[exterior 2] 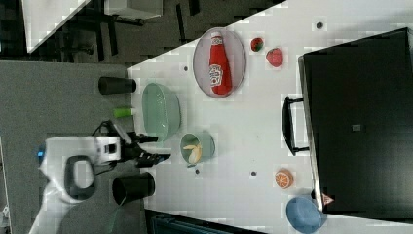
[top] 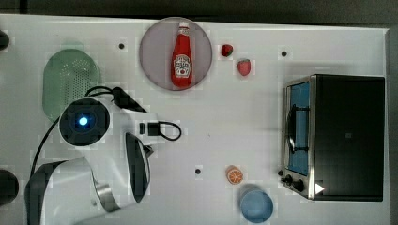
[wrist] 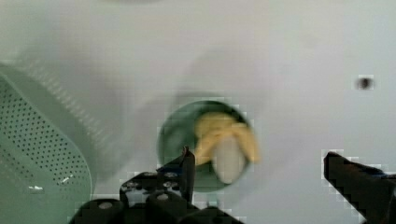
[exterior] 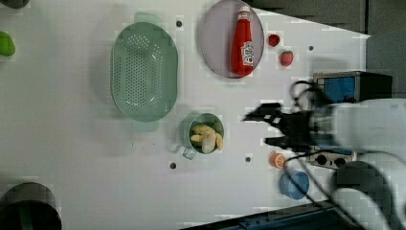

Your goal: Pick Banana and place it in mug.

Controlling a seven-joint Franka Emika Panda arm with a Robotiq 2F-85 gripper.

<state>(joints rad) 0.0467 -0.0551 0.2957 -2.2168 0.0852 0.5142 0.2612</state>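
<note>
The pale yellow banana (exterior: 207,137) lies inside the small green mug (exterior: 185,132), which stands on the white table beside the colander. In the wrist view the banana (wrist: 226,140) fills much of the mug (wrist: 173,135) from straight above. My gripper (wrist: 258,157) hangs above the mug, open, with nothing between its black fingers (wrist: 187,163). In the left view the gripper (exterior: 261,128) appears to the right of the mug. In the right view the gripper (exterior 2: 158,148) appears to the left of the mug (exterior 2: 208,146) and the banana (exterior 2: 195,152).
A large pale-green colander (exterior: 143,72) sits close to the mug. A ketchup bottle (top: 181,56) lies on a round plate (top: 155,51), with two strawberries (top: 243,67) nearby. An orange slice (top: 234,175), a blue cup (top: 256,205) and a toaster oven (top: 347,136) stand at the top view's right.
</note>
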